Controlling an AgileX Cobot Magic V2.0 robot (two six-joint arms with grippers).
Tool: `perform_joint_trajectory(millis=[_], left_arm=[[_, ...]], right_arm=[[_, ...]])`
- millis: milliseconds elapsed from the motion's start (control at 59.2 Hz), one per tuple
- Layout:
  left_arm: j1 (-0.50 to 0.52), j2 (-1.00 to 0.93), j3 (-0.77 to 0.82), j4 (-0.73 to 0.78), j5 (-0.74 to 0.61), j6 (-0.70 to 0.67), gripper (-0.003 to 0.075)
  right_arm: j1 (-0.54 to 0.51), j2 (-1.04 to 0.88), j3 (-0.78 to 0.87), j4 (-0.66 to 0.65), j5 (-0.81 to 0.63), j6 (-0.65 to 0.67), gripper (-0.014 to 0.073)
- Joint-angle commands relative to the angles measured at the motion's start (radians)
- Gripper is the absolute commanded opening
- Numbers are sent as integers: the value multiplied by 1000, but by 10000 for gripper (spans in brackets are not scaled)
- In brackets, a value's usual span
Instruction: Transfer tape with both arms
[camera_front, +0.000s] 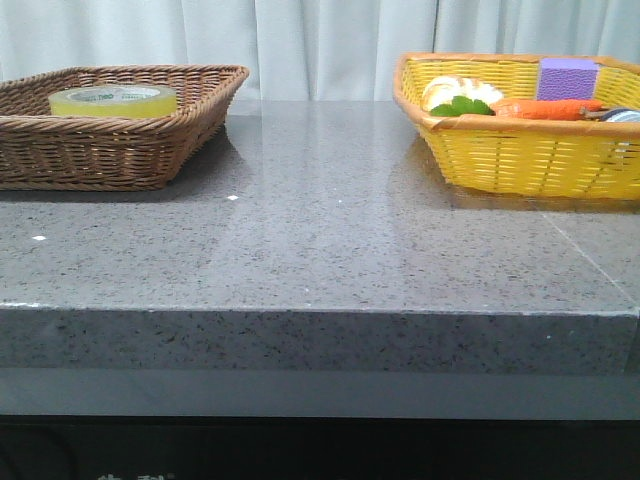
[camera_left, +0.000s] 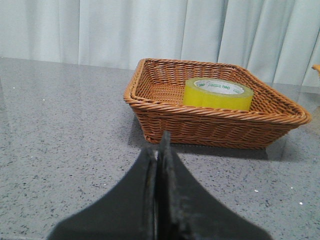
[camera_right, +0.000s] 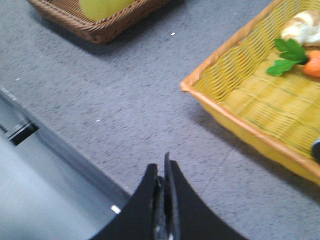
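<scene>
At the left of the bench (camera_front: 320, 250) the tape (camera_front: 112, 100) is seen lying flat in the brown basket (camera_front: 150, 150), untouched, so with the left end effector (camera_left: 159, 150) and right end effector (camera_right: 162, 172) both pressed closed, opening and reaching are judged to be required first.

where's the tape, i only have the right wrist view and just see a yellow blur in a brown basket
Observer: The tape lies flat in the brown wicker basket, white core facing up.
Operator: is the left claw near it
Observer: The left claw is shut and sits short of the basket, over bare countertop.
Operator: what else is in the yellow basket, i see a carrot and leaf
Observer: A purple block stands at the back of the yellow basket.
</scene>
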Motion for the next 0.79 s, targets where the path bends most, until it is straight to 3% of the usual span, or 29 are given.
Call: perform_joint_trajectory(millis=[0, 203, 338, 524, 777], left_arm=[[6, -19, 39, -10, -85, -11, -20], [6, -19, 39, -10, -85, -11, -20], [6, -19, 39, -10, -85, -11, -20], [6, -19, 39, -10, -85, -11, -20], [6, -19, 39, -10, -85, -11, -20]], right_arm=[[-52, -60, 35, -24, -167, -13, -69], [-228, -309, 300, -36, -463, -13, -69], [-322, -430, 466, -24, -572, -13, -69], [-391, -554, 634, -9, -621, -13, -69], [-378, -634, 736, 25, -649, -13, -69]])
